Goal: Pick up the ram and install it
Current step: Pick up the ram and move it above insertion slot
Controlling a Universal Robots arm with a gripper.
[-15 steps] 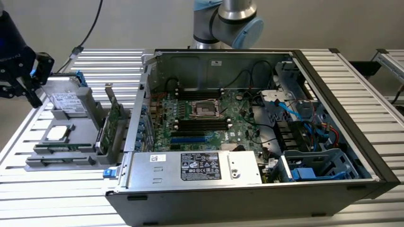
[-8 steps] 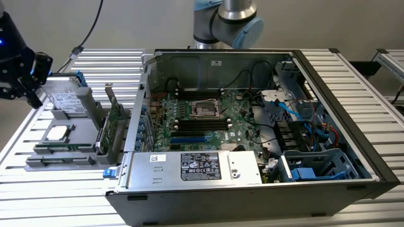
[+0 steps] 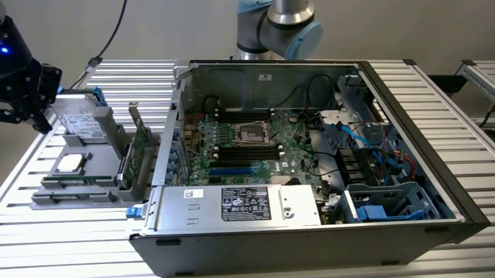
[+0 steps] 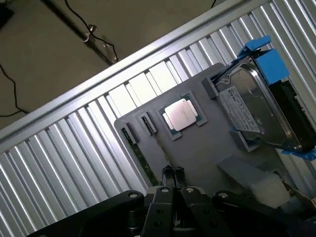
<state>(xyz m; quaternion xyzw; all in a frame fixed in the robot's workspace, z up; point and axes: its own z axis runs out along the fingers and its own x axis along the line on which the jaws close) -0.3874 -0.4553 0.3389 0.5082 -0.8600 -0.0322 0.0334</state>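
Observation:
The ram (image 4: 140,157) is a thin green stick standing on edge in a slot of the grey holder tray (image 4: 207,148). In the exterior view the ram (image 3: 81,180) lies along the tray's (image 3: 46,200) front part. My gripper (image 4: 173,174) hovers above the tray, fingertips pressed together with nothing between them, well higher than the ram. In the exterior view the black gripper (image 3: 35,116) hangs at the far left, above the tray's back corner. The open computer case (image 3: 402,116) shows its motherboard (image 3: 247,145) with dark memory slots.
On the tray also sit a silver processor (image 4: 180,114), a hard drive with blue clips (image 4: 256,108) and an upright green expansion card (image 3: 139,150). A power supply (image 3: 232,202) fills the case's front. Cables and a drive cage (image 3: 386,197) crowd the exterior view's right side of the case.

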